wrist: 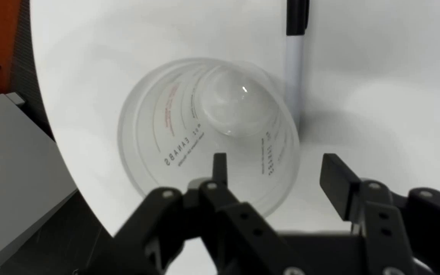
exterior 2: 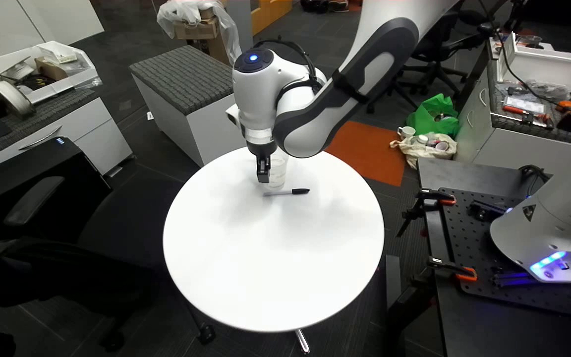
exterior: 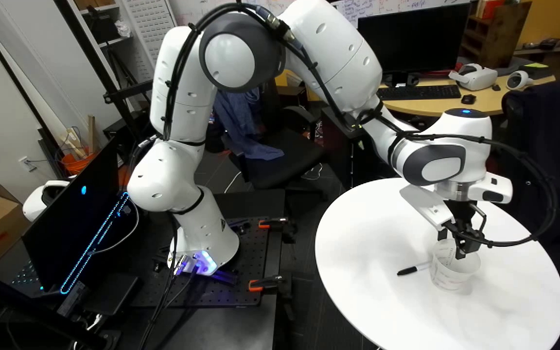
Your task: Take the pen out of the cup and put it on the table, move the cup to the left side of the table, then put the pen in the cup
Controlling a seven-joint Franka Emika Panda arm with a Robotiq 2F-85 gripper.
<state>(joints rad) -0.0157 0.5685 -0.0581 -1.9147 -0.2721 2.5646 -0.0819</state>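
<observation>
I hold the arm (exterior: 336, 63) arched, gripper (wrist: 275, 172) spread at the cup (wrist: 204, 137); the pen (wrist: 295, 65) lies top-to-bottom in wrist view, cap (wrist: 295, 17) uppermost.

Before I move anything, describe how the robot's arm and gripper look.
The arm is white, with rounded segments and dark grey joint covers. Black cables are strapped along it. A blue light tops the wrist; a blue strip glows at the base. The gripper is black, with two jointed fingers and grey screw heads.
</observation>
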